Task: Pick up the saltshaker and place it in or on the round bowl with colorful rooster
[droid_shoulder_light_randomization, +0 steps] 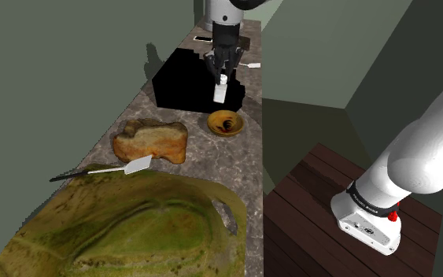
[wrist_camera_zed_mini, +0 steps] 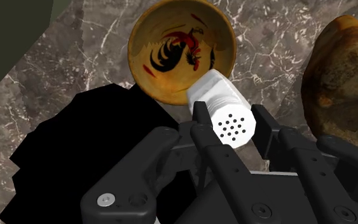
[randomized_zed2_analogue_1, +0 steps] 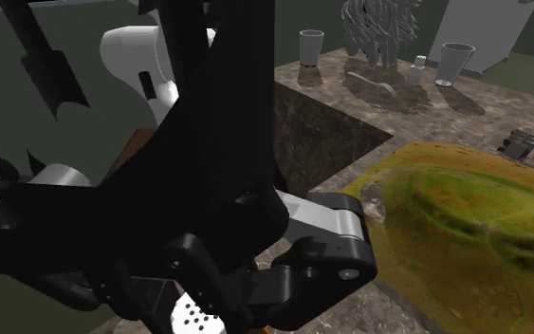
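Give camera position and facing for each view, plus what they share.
Shoulder view: high beside the stand, looking down along the counter; shows the white arm and the gripper clasping the saltshaker near the bowl.
Second exterior view: low, close by the gripper, facing across the counter toward a glass; black gripper parts and white arm in front.
Wrist view: on the hand, looking down past the fingers at the bowl.
Shared: the saltshaker appears in all three.
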